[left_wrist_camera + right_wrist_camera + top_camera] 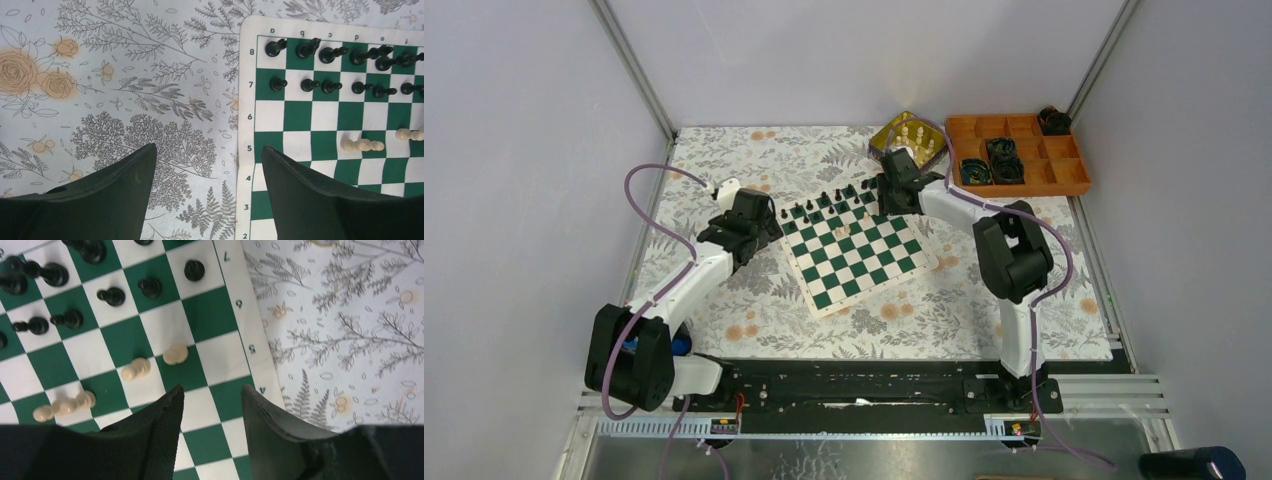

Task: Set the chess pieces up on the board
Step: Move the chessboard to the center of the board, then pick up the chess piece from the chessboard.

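1. Floral-print cloth (744, 165) covers the table, with pale grey walls on three sides
2. board (856, 262) lies flat on the cloth mid-table, turned at an angle to the table edges, between the two arms
3. black pieces (824, 203) fill two rows along the board's far edge, on the rows marked 7 and 8
4. three cream pieces (175, 354) sit mid-board around the row marked 5, spaced apart; can't tell from the wrist views whether all stand upright
5. more cream pieces (914, 135) stand in the gold tin (879, 135), which sits just past the board's far right corner
6. orange tray (1064, 172) is right of the tin, with black coils (1002, 158) in some of its compartments
7. left gripper (207, 150): released, jaws wide apart, nothing between them; one finger hangs over the cloth, the other over the board's left border near rows 4 and 5
8. right gripper (212, 390): released, jaws apart, nothing between them; it hangs over the board by its right border near row 4, with the nearest cream piece just beyond the fingertips, not touching
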`<action>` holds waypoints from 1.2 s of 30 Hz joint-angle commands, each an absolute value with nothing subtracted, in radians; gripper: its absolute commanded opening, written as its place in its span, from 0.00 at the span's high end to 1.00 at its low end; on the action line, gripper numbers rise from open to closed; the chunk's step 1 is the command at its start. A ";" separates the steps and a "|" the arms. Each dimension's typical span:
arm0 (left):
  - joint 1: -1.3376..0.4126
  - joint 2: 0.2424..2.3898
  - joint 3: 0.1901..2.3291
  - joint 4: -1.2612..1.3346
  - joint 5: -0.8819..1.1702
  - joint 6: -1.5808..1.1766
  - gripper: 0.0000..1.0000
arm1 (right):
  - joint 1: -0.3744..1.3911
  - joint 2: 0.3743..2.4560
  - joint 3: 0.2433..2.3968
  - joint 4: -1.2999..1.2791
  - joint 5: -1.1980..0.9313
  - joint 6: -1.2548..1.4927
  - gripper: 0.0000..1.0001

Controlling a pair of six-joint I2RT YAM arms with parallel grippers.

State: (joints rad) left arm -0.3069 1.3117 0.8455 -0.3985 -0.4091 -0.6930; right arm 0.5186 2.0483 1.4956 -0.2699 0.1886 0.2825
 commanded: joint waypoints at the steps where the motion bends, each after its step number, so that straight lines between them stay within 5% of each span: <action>1: -0.311 1.319 0.885 -0.390 -0.433 -0.678 0.16 | 0.512 2.108 1.600 -0.294 0.162 0.261 0.48; 23: -0.305 1.360 0.898 -0.383 -0.446 -0.655 0.16 | 0.513 2.240 1.769 -0.330 0.104 0.263 0.55; 36: -0.304 1.360 0.895 -0.384 -0.438 -0.662 0.16 | 0.516 2.213 1.743 -0.325 0.094 0.249 1.00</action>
State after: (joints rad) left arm -0.3069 1.3594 0.8692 -0.3985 -0.4118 -0.6739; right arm 0.5179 2.2456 1.7287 -0.3309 0.1032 0.2649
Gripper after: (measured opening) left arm 0.841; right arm 0.179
